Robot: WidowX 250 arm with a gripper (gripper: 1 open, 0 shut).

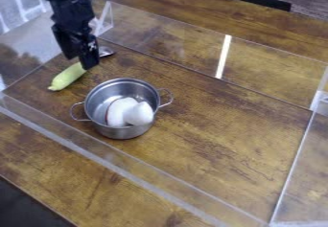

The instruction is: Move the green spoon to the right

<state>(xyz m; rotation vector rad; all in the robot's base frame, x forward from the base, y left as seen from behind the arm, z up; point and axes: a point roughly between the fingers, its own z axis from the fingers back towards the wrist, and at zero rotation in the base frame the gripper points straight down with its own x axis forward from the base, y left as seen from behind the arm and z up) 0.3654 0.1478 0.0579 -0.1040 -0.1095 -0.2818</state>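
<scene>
The green spoon lies flat on the wooden table at the left, its yellow-green handle pointing toward the front left. Its small silver bowl peeks out just behind my fingers. My black gripper hangs over the bowl end of the handle, pointing down. Its jaws stand open and nothing is held between them. The gripper hides the upper part of the handle.
A steel pot holding a white object stands just right of and in front of the spoon. Low clear plastic walls ring the wooden tabletop. A clear stand sits behind the gripper.
</scene>
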